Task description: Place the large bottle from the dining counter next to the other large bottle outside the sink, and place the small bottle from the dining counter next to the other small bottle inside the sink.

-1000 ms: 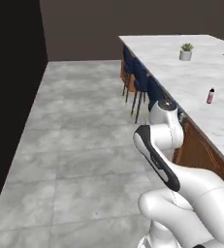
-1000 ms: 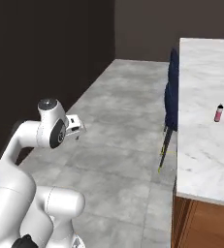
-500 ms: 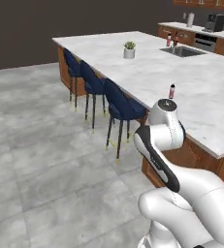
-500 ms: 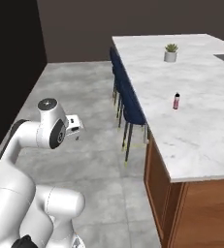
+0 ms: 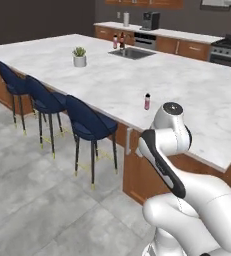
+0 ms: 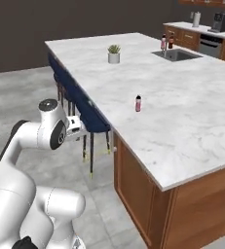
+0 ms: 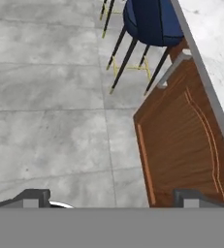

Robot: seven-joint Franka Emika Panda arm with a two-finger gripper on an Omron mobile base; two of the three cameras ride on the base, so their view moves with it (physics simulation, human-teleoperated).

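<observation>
The small bottle (image 5: 147, 101) (image 6: 138, 103), pale with a reddish band, stands upright near the front edge of the white marble dining counter (image 5: 187, 95) (image 6: 182, 121). Far back, the dark sink (image 5: 132, 52) (image 6: 177, 55) is set into the same top. At its far corner stands the pink-labelled other large bottle (image 5: 115, 41) (image 6: 163, 42). A darker bottle (image 5: 122, 40) (image 6: 171, 43) is right beside it; I cannot tell whether it is the large bottle. My gripper (image 6: 78, 128) (image 7: 111, 197) hangs open and empty, off the counter, pointing down at the floor beside the wooden base.
Three blue stools (image 5: 89, 125) (image 6: 84, 112) line the counter's near side. A small potted plant (image 5: 79, 56) (image 6: 114, 53) stands on the top. The brown cabinet door (image 7: 181, 145) with a grey handle is right below the hand. Grey tiled floor (image 7: 50, 121) lies open to the left.
The whole picture has swung round and closer: the base has moved, bringing the island, stools and sink into fuller view. The arm holds the same pose, jaws still open.
</observation>
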